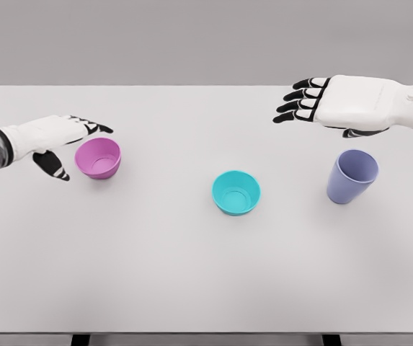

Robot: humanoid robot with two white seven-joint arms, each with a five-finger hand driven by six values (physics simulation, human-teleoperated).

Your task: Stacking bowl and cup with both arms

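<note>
A pink bowl [99,158] stands at the left of the white table [192,274]. My left hand [76,148] is right beside it on its left, fingers spread behind the rim and thumb in front, holding nothing. A teal bowl [236,192] sits near the table's middle. At the right stands a lavender cup [352,176], upright. My right hand [314,108] hovers above and behind the cup, palm down, fingers stretched out to the left, apart from the cup.
The table's far edge [206,86] runs behind both hands, with a plain grey wall beyond. Two dark table legs [81,339] show under the front edge.
</note>
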